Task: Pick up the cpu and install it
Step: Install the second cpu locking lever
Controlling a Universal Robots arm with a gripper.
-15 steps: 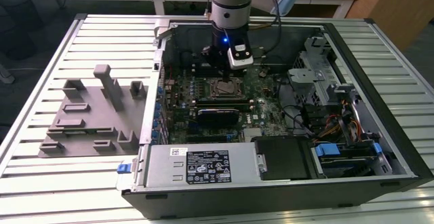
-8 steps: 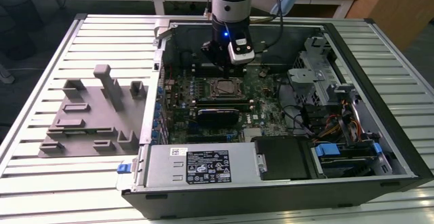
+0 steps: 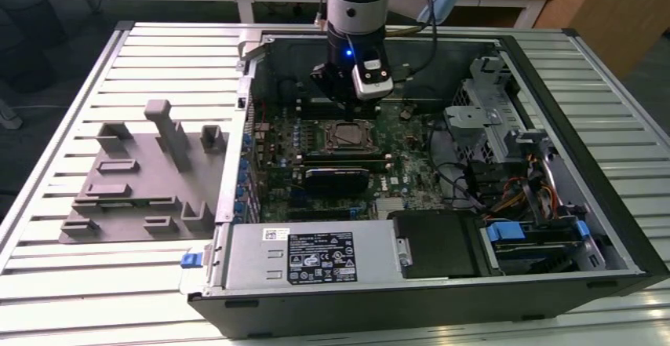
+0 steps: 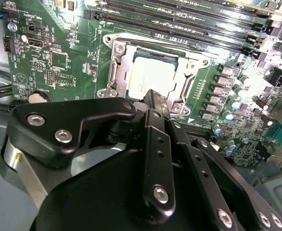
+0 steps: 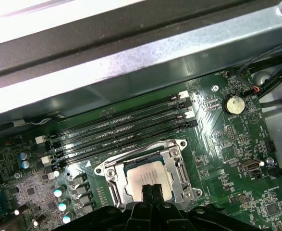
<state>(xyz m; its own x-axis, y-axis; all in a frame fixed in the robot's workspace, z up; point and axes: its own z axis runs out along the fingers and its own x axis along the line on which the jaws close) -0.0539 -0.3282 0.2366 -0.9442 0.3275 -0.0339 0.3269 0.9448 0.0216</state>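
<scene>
The cpu (image 4: pixel 150 77) lies flat inside the silver socket frame (image 4: pixel 113 72) on the green motherboard, its pale silver top facing up. In the exterior view the cpu (image 3: pixel 349 134) sits mid-board inside the open computer case (image 3: pixel 419 283). My gripper (image 3: pixel 351 114) hangs straight over it, fingers pressed together with nothing between them. In both wrist views the closed fingertips (image 4: pixel 156 96) cover the near edge of the cpu (image 5: pixel 145 175). I cannot tell whether the tips of the gripper (image 5: pixel 152 188) touch the chip or hover just above it.
Black memory slots (image 5: pixel 121 130) run alongside the socket frame (image 5: pixel 181 168). A grey fixture plate with upright blocks (image 3: pixel 136 181) lies on the slatted table at the exterior view's left. The power supply (image 3: pixel 304 256) and a drive cage (image 3: pixel 482 118) crowd the case.
</scene>
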